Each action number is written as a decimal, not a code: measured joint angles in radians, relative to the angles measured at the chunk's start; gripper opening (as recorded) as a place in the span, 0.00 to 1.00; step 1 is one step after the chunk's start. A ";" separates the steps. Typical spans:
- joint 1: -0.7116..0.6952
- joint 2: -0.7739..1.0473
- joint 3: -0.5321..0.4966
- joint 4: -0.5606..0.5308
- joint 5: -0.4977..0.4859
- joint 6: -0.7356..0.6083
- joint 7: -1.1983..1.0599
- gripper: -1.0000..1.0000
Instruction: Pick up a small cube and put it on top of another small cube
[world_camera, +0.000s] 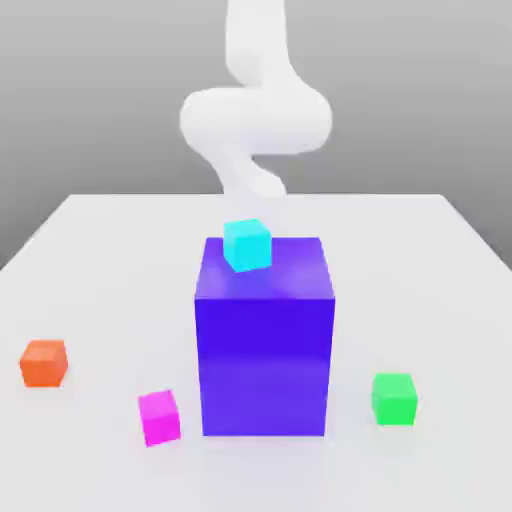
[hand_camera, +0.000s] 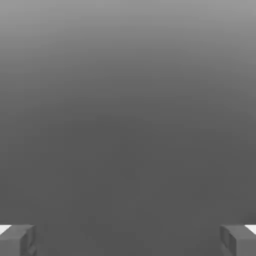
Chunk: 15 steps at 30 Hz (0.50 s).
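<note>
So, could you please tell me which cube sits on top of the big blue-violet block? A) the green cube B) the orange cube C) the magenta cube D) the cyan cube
D: the cyan cube rests on the top face of the big blue-violet block, while the other three small cubes lie on the table.

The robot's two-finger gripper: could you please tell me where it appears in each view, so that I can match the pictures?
Exterior view: the white arm stands upper middle, behind the big blue-violet block; I cannot make out the gripper on it.
Hand view: the gripper is open, its grey fingertips wide apart at the picture's edge, nothing between them.
Shared landmark: probably the plain grey backdrop.
</note>
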 joint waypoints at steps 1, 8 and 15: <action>-0.008 0.022 -0.004 0.004 -0.040 0.017 -0.045 0.50; -0.047 0.171 -0.036 0.021 -0.310 0.158 -0.364 0.50; -0.085 0.318 -0.065 0.037 -0.585 0.306 -0.677 0.50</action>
